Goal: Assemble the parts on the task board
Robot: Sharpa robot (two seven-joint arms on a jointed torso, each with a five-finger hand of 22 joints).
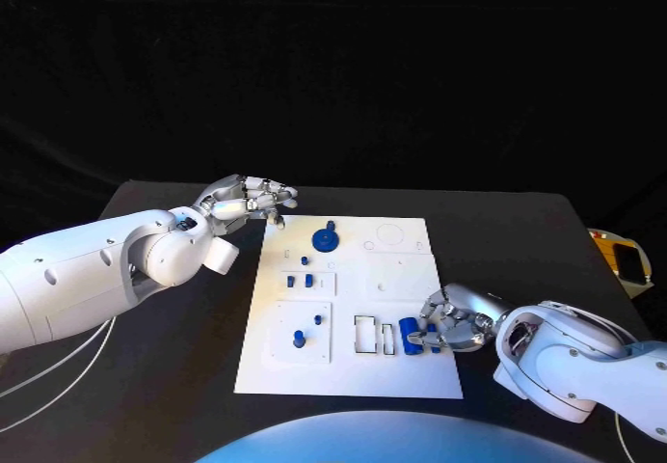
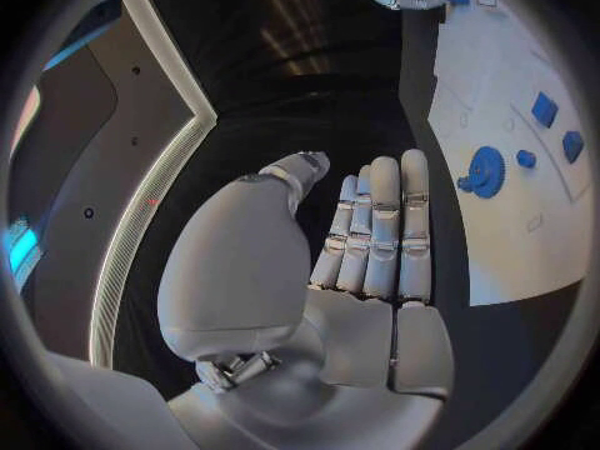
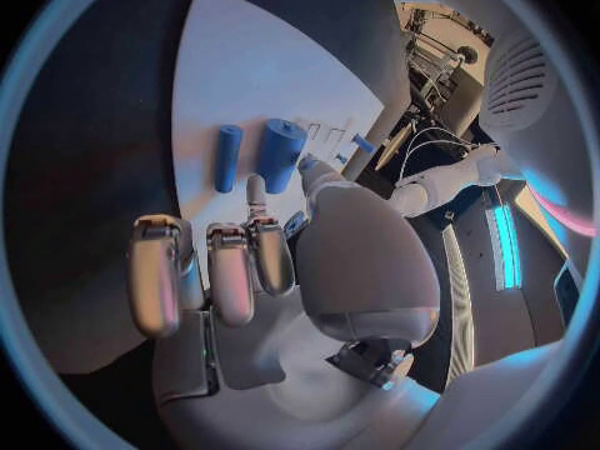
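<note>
Head view: task board (image 1: pixel 348 371) lies mid-frame on the black surface (image 1: pixel 528 241). Left hand (image 1: pixel 251 201) hovers at its upper-left corner, fingers loosely apart, holding nothing. Right hand (image 1: pixel 452 323) sits lower right, fingers at two blue cylinders (image 1: pixel 412 337); whether it grips them I cannot tell. Blue gear (image 1: pixel 326 238) lies near the top.

Left wrist view: left hand (image 2: pixel 375 250) flat, fingers straight, empty; gear (image 2: pixel 485 171) on the board (image 2: pixel 525 260) at right.

Right wrist view: right hand (image 3: pixel 250 260) curled just beside the cylinders (image 3: pixel 280 153) on the board (image 3: pixel 250 60).
</note>
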